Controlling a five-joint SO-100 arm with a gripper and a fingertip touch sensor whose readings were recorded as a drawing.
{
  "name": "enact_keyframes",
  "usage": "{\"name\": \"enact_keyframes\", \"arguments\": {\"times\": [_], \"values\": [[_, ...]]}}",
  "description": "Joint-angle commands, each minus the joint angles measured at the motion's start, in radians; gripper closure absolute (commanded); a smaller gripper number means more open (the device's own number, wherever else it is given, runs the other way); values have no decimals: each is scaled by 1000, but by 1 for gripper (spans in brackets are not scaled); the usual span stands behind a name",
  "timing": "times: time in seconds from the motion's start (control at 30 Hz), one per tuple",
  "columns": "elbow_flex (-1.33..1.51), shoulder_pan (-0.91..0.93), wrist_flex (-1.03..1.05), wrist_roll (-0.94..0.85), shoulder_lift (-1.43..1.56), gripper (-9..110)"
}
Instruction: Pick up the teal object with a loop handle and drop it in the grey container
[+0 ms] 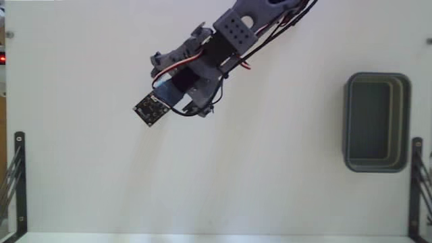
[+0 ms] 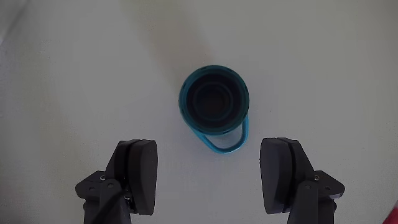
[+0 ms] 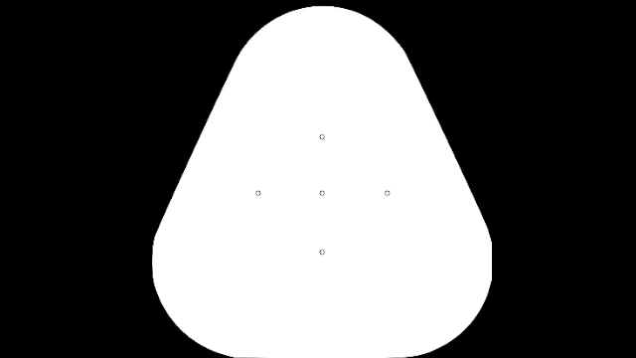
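In the wrist view the teal object with a loop handle [image 2: 214, 127] stands upright on the white table. Its dark hollow faces the camera and its thin loop [image 2: 231, 144] points toward the fingers. My gripper [image 2: 211, 177] hovers above it, open. The two dark fingers [image 2: 140, 174] stand wide apart on either side, just short of the cup and not touching it. In the fixed view the arm [image 1: 226, 40] reaches in from the top and covers the teal object. The grey container [image 1: 348, 121] sits far to the right in that view.
Black metal brackets stand at the table's lower left [image 1: 17, 175] and lower right [image 1: 418, 182] edges in the fixed view. White tabletop lies between the arm and the container.
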Motion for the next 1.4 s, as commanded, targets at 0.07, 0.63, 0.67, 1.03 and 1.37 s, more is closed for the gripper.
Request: {"name": "enact_keyframes", "arguments": {"times": [0.07, 0.63, 0.67, 1.03, 1.37], "values": [[-73, 14, -26, 5, -9, -9], [-201, 14, -62, 5, -172, -9], [-210, 14, -63, 5, -182, -9], [-297, 14, -70, 5, -277, -9], [-297, 14, -70, 5, -277, -9]]}}
